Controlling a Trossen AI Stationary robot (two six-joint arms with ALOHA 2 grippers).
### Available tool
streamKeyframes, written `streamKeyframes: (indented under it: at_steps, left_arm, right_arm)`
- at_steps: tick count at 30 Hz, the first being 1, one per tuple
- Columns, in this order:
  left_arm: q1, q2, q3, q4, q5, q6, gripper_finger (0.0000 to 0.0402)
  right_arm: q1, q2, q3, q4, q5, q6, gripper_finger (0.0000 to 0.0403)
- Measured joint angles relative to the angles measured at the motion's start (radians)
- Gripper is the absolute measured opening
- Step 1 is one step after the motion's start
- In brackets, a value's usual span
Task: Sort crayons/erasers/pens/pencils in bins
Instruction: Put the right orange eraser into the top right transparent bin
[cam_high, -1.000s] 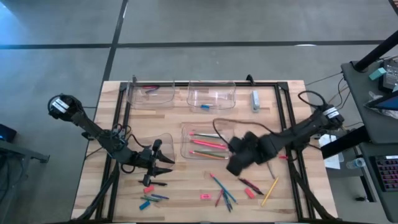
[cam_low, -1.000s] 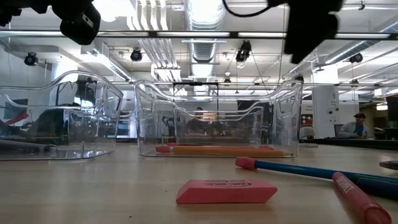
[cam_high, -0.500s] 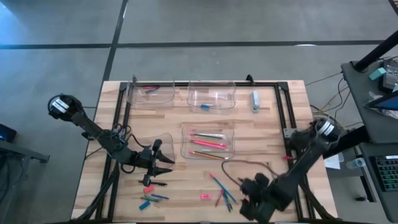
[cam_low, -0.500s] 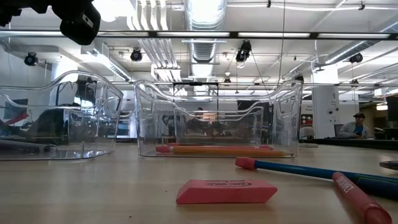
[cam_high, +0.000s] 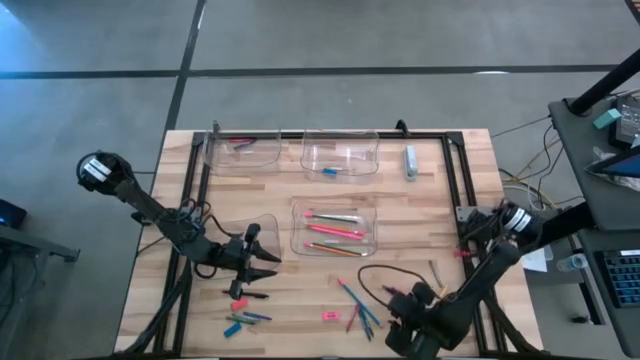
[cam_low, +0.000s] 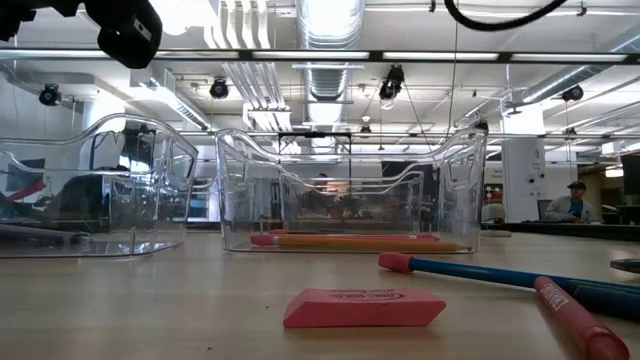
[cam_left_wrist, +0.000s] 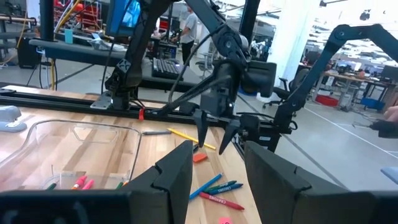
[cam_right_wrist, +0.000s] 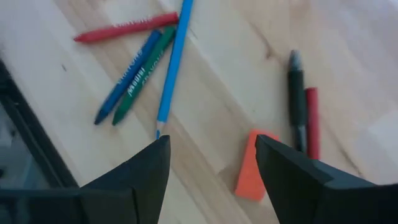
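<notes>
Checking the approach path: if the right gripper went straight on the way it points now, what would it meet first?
The right gripper, jaws open, would probably meet bare table beside the orange-red eraser; the blue pencil lies farther off. Depth is unclear.

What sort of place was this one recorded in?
Probably a robotics lab or workshop: exposed silver ceiling ducts, desks with a computer monitor, and a concrete floor around the wooden work table.

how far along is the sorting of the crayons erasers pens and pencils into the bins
Partly done. Several pencils already lie in the middle bin, and the two far bins hold a few items. In hand: the right gripper hovers open over an orange eraser; the left gripper holds nothing visible. Left: loose crayons, a pen and a pink eraser on the table.
</notes>
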Motion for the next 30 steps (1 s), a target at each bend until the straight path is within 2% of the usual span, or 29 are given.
streamKeyframes:
  at_steps: [6,11,16,30]
  left_arm:
    - [0.0,0.0,0.0,0.0,-0.002,0.0,0.0132]
    - [0.0,0.0,0.0,-0.002,-0.002,-0.001,0.0132]
    - [0.0,0.0,0.0,-0.002,-0.004,0.0,0.0132]
    - [0.0,0.0,0.0,-0.004,-0.018,0.0,0.0132]
  right_arm:
    - [0.003,-0.081,-0.127,0.009,0.017,0.105,0.0223]
    - [0.004,-0.102,-0.217,0.147,-0.027,0.131,0.0223]
    - [0.002,-0.095,-0.232,0.227,-0.022,0.079,0.0222]
    - [0.011,-0.065,-0.277,0.282,-0.043,0.189,0.0182]
